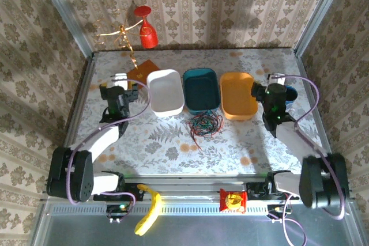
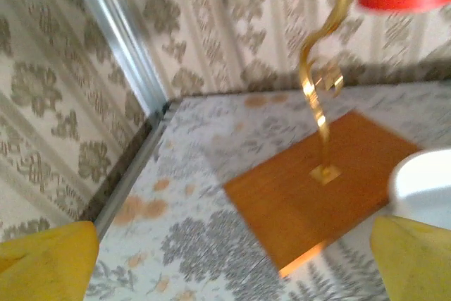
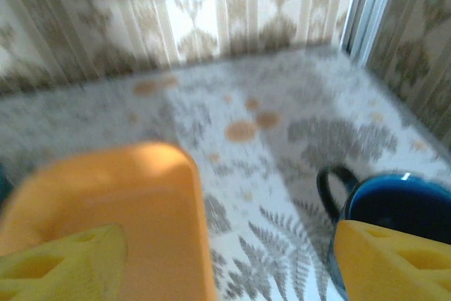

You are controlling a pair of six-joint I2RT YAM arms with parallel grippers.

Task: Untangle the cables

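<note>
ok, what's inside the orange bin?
Nothing visible: the orange bin looks bare inside from above. Its right rim is covered by the right gripper, so that corner can't be checked. The cables lie outside it, nearer the arms.

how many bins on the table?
3, in a row: white bin left, teal bin centre, orange bin right, all just behind the cable tangle. None looks hidden.
</note>
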